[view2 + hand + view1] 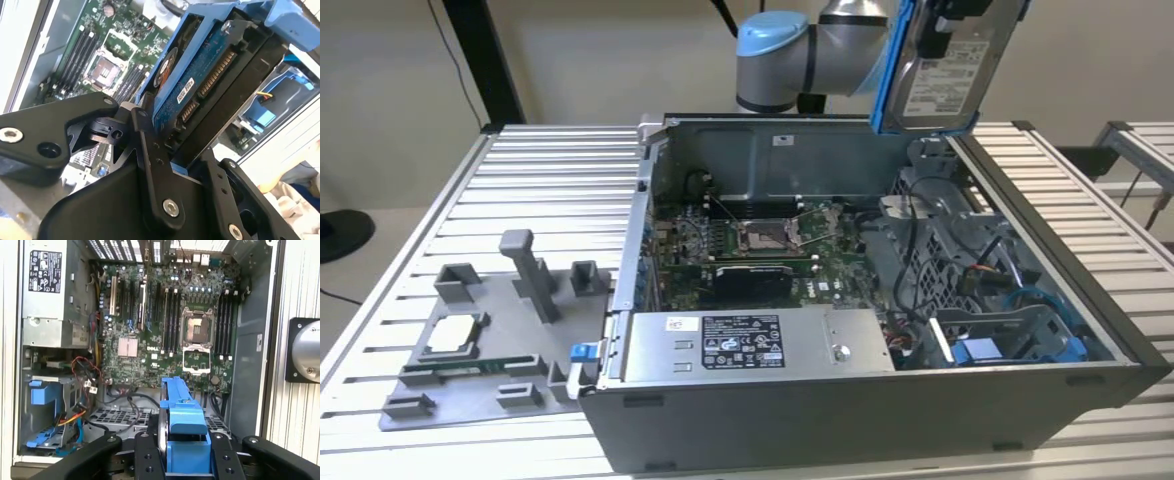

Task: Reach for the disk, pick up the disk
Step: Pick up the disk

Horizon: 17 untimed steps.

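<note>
Gripper (165,150): clenched on the disk, its black fingers (145,460) pressed against the two sides of the blue bracket in both wrist views.
Disk (200,85): held edge-up between the fingers; the second wrist view shows its blue circuit board and connector row, the first wrist view its blue bracket end-on.
Disk, exterior view (945,70): lifted clear above the far corner of the case on the exterior view's right, upright and slightly tilted, white label facing the camera, blue bracket along its edge.
Arm (781,55): grey, with a light-blue joint cap, above the back wall of the case, just beside the disk.
Case (854,420): open grey computer case lying on its side on the table, nearest wall facing the camera.
Power supply (747,345): long grey box with a black-and-white label, along the near wall inside the case.
Drive bay (1001,345): blue plastic parts and cables in the near corner on the exterior view's right.
Motherboard (165,335): green, on the floor of the case below the held disk, with an open processor socket (195,325).
Fixture plate (480,350): grey, with upright pegs, on the table at the exterior view's left of the case, with a small square silver chip (451,335) on it.
Table (547,190): ribbed metal slats, under case and plate.
</note>
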Available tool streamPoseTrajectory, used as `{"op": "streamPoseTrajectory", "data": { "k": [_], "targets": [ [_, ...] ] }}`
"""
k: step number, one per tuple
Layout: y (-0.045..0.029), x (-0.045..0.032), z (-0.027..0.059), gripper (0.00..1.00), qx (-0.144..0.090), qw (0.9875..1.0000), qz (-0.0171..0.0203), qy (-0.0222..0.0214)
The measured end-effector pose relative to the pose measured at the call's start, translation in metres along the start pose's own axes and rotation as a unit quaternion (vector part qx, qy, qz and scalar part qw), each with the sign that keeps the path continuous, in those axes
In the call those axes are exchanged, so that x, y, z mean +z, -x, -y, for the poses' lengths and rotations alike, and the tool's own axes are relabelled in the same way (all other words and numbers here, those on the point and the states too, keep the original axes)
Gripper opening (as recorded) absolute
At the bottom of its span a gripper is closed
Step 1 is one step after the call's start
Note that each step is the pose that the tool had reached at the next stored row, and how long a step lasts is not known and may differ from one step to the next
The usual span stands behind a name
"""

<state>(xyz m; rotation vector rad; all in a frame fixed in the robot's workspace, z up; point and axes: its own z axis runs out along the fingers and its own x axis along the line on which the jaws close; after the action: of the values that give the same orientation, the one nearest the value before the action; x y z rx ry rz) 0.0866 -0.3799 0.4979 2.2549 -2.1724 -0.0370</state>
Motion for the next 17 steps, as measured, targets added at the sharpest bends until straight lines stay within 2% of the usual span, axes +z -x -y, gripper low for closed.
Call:
{"op": "streamPoseTrajectory", "data": {
  "k": [8,13,17],
  "targets": [
    [-0.0007,-0.0004,0.0183,0.00,0.000,1.0000,0.0000,0.0000],
    [-0.0028,-0.0004,0.0185,0.00,0.002,1.0000,0.0000,0.0000],
    [-0.0140,0.0001,0.0166,0.00,0.002,1.0000,0.0000,0.0000]
  ]
}}
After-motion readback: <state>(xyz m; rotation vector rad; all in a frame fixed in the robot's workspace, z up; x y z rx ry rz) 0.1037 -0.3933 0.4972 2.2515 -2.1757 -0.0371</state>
